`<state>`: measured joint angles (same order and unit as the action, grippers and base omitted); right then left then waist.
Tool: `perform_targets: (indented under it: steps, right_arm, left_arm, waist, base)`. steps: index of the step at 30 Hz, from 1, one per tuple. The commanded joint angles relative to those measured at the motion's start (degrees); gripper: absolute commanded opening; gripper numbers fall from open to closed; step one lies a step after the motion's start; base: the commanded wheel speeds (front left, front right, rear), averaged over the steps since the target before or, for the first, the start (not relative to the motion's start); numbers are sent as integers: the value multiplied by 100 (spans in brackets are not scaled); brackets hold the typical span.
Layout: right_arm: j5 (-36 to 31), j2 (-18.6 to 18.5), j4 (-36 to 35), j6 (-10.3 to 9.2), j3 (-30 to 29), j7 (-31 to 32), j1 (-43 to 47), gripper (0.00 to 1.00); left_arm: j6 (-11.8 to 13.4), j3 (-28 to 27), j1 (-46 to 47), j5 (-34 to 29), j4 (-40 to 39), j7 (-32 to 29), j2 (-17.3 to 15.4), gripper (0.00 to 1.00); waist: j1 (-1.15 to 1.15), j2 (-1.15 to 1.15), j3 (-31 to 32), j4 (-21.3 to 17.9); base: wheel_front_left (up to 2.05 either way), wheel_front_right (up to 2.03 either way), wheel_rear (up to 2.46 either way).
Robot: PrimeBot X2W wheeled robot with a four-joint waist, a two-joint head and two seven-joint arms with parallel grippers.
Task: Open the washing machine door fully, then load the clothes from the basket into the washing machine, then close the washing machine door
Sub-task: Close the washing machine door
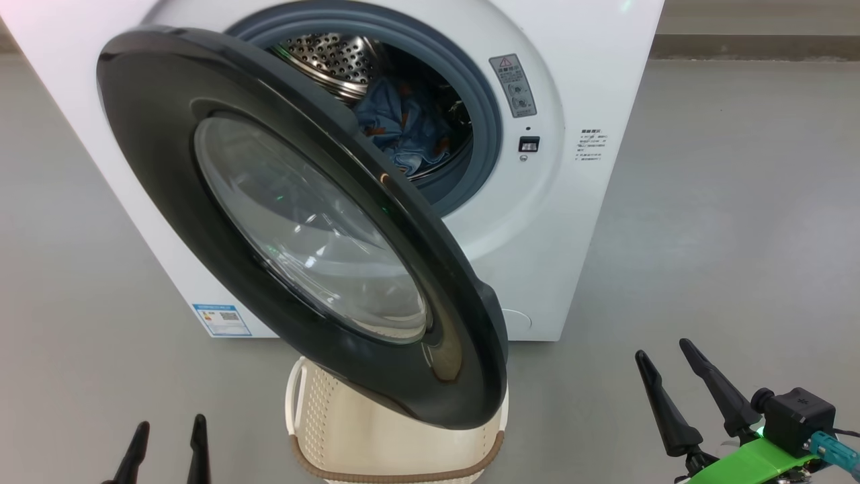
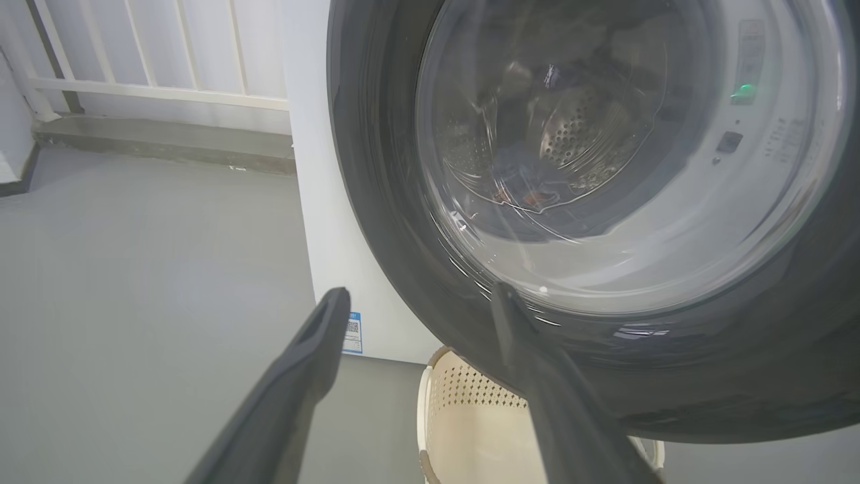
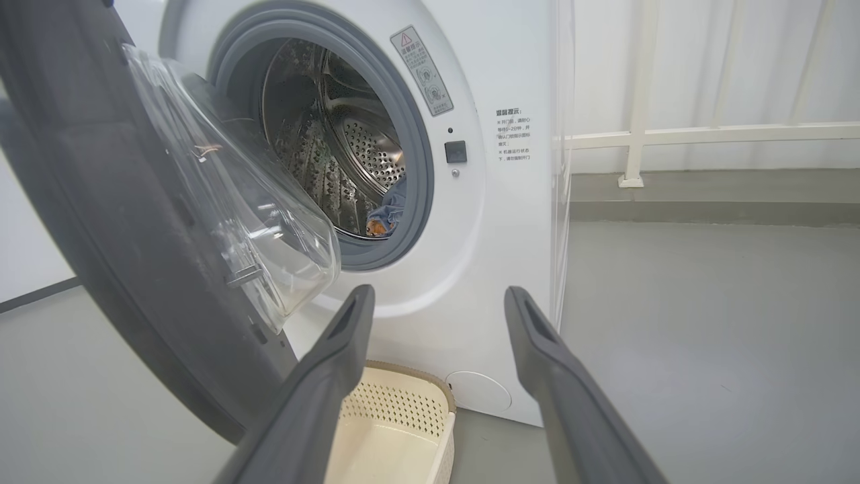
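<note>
Grey floor (image 1: 725, 235) runs back to a white railing (image 3: 672, 134). On it stands the washer (image 1: 591, 81), its door (image 1: 168, 121) swung partway out above the basket (image 1: 349, 430) on the floor in front. Clothes (image 1: 403, 128) lie in the drum (image 1: 329, 57). Left gripper (image 1: 170, 422) and right gripper (image 1: 662, 348) sit low, fingers pointing towards the machine, jaws spread wide, gripping nothing.

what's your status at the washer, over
Left tool open, right tool open, both empty. Clothes in drum, washing machine door half open, not yet shut. Basket under door's lower edge, visible part bare.
</note>
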<state>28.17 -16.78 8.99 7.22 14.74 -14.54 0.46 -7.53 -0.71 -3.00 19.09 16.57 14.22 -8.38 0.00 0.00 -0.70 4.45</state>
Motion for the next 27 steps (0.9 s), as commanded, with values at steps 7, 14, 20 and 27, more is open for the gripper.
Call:
perform_targets:
  steps: [7, 14, 20, 27]
  right_arm:
    - [-22, -125, -145, 26, 125, -46, -137, 100]
    - [-21, -129, -142, 26, 127, -46, -152, 100]
    - [-20, -130, -124, 26, 203, -46, -242, 100]
    - [25, -60, -44, 26, 359, -46, -521, 0]
  left_arm:
    - [4, -273, 74, -267, -178, 77, 29, 100]
    - [4, -310, 91, -309, -203, 77, 70, 100]
    - [4, -269, 94, -317, -226, 77, 105, 100]
    - [4, -176, 102, -297, -240, 77, 137, 100]
  waist:
    - [0, 0, -10, 8]
    - [0, 0, -6, 40]
    - [0, 0, 17, 110]
    - [0, 0, 43, 223]
  base:
    - [0, 0, 0]
    - [0, 0, 0]
    - [0, 0, 0]
    - [0, 0, 0]
